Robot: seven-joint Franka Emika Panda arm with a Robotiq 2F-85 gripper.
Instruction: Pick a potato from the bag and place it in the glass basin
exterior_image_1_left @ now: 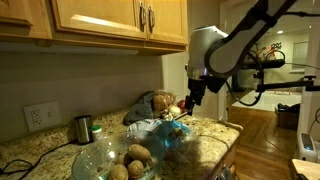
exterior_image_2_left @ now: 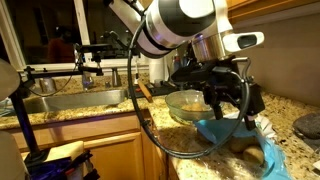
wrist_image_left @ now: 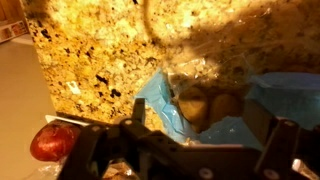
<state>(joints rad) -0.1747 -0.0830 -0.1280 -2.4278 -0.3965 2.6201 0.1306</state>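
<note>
Gaping open, the crinkled light-blue bag (wrist_image_left: 160,100) shows tan potatoes (wrist_image_left: 203,105).

No legible text or labels anywhere.

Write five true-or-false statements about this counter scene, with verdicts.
1. The gripper is open. True.
2. It holds a potato. False: it is empty, above the bag.
3. The basin holds potatoes. True.
4. The bag is empty. False: the wrist view shows potatoes inside it.
5. The cup stands in the basin. False: it stands on the counter.
</note>
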